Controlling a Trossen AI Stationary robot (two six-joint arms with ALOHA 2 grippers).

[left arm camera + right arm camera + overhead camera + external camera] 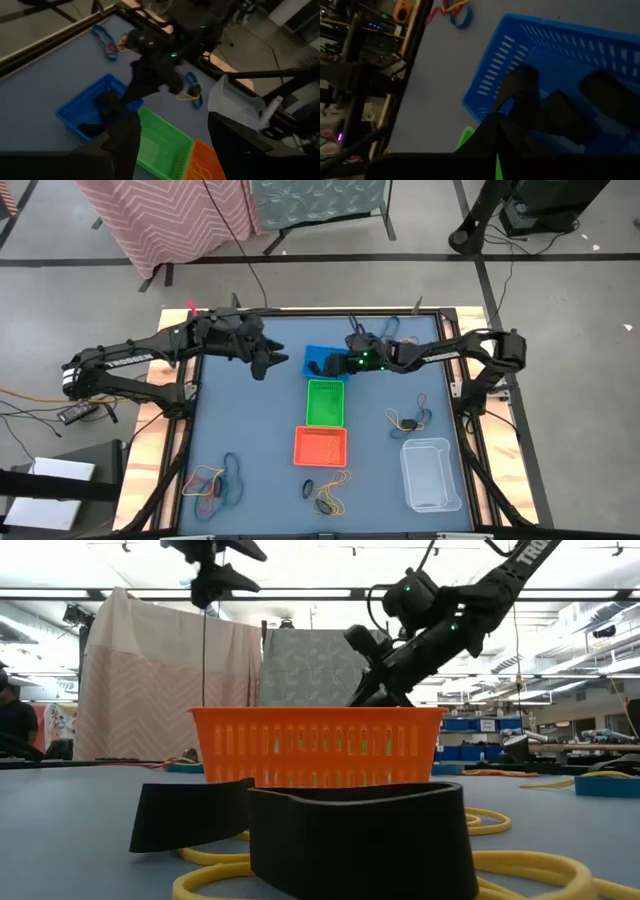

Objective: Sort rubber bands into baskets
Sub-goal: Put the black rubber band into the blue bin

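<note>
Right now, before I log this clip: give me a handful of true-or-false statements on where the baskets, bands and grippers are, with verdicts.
1. The right gripper is over the blue basket. True.
2. The three coloured baskets sit in a row, with the green basket in the middle. True.
3. The left gripper is shut on a band. False: its fingers stand open and empty, raised above the table beside the blue basket.
4. The clear tub stands between the green basket and the orange basket. False: it stands apart, on the right arm's side of the table.
5. Loose rubber bands lie on the table near the clear tub. True.
</note>
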